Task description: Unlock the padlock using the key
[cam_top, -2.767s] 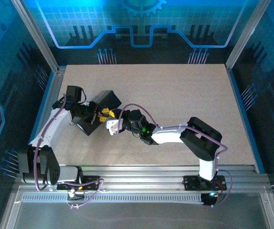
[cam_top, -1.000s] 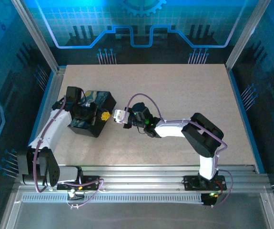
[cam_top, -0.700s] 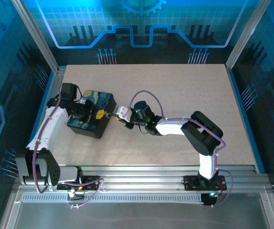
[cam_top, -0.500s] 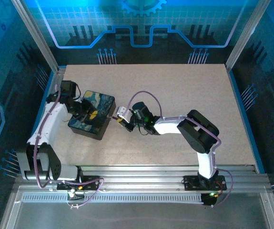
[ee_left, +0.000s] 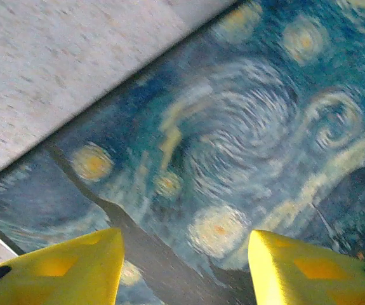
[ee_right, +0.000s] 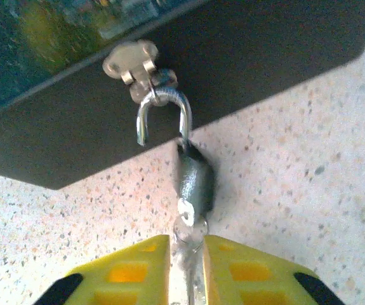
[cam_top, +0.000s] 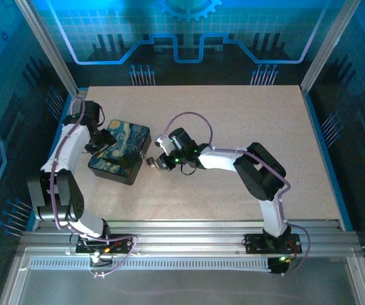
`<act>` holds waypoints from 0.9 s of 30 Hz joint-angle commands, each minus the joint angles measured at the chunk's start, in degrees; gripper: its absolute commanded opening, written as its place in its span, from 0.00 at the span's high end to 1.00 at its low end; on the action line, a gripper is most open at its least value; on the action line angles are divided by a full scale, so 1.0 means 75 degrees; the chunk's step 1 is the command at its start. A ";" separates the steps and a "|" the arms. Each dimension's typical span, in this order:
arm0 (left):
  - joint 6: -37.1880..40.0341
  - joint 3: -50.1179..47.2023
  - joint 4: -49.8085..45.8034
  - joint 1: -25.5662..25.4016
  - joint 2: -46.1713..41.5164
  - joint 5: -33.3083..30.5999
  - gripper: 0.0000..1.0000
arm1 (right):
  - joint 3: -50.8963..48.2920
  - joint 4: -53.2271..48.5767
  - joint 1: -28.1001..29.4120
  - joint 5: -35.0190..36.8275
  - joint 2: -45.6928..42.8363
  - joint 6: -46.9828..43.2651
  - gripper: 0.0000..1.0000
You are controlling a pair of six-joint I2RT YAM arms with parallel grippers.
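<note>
My right gripper (ee_right: 186, 257) stood narrow about the key (ee_right: 185, 234); whether it pinched, I couldn't tell. The key sat in the padlock (ee_right: 195, 181), its open shackle (ee_right: 185, 114) hooked through the box (ee_right: 265, 57) hasp (ee_right: 131, 63). My left gripper (ee_left: 183, 254) gaped wide over the box.

1. No lettering, brand name or number is legible in any view.
2. Back panel (cam_top: 245, 32), top external view: a pale-blue gear emblem (cam_top: 188, 6) sits at its top centre. Bright circuit-style lines run beneath it. Neither carries readable characters.
3. Box (ee_left: 245, 127), left wrist view: the lid bears a printed painting of blue swirls and yellow star-like discs, with no title, caption or maker's mark to be read. From above the print is small, but its swirls and yellow discs still show.
4. Padlock (ee_right: 195, 181), right wrist view: the dark body shows no legible stamp or number.
</note>
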 commanded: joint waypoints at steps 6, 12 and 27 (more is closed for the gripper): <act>0.0954 0.0101 0.0865 0.0364 0.0694 -0.0878 0.40 | 0.0388 -0.0469 -0.0197 -0.0292 0.0216 0.0797 0.72; 0.1033 -0.0046 0.0943 0.0367 0.0911 -0.0326 0.40 | 0.0958 -0.0780 -0.0372 -0.0615 0.0529 0.0736 0.58; 0.0960 -0.0261 0.0466 0.0352 0.0875 0.0387 0.45 | 0.1629 -0.0767 0.0044 -0.0084 0.1410 0.0616 0.43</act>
